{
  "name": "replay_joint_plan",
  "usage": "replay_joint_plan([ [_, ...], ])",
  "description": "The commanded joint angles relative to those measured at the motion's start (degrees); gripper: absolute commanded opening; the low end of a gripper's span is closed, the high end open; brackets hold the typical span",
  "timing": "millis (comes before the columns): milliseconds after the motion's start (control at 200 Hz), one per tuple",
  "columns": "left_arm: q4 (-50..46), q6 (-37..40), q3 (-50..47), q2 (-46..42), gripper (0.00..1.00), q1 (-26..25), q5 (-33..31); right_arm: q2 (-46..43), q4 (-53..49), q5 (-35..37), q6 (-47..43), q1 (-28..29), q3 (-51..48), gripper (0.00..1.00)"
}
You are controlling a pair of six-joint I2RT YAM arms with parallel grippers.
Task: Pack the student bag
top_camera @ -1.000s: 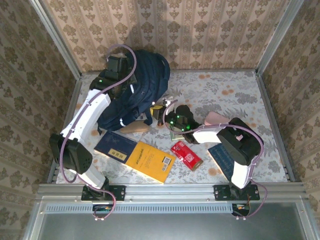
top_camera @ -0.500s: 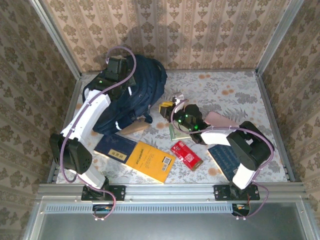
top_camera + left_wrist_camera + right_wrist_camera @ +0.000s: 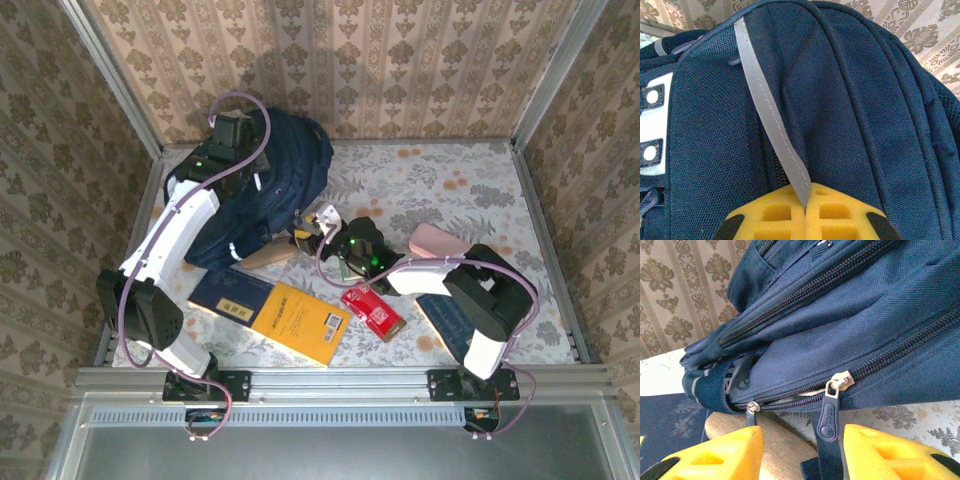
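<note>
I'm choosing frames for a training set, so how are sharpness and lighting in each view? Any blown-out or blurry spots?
Top external: even light, the student bag throws a soft shadow on the back wall. Left wrist: fabric weave sharp, white patch blown out. Right wrist: zip pull crisp, yellow fingers of the right pincer slightly soft.

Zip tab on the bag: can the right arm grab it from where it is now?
Probably yes. The right tool stands open just before the bag, and the zip tab hangs free in line with its gap.
</note>
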Motion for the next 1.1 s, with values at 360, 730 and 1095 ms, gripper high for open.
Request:
replay_joint_plan([
  [360, 3.3, -1.6, 1.1, -3.4, 0.00, 0.5, -2.6, 9.3, -6.1, 35.4, -20.5, 9.0, 12.2, 0.50],
  [730, 3.5, -1.9, 1.5, -3.3, 0.00, 0.5, -2.4, 10.4, -3.2, 36.8, -21.7, 9.3, 11.5, 0.27],
  [1095, 3.2, -2.1, 1.3, -2.6, 0.00, 0.5, -2.3, 7.4, -4.1, 32.5, -19.1, 8.5, 10.5, 0.02],
])
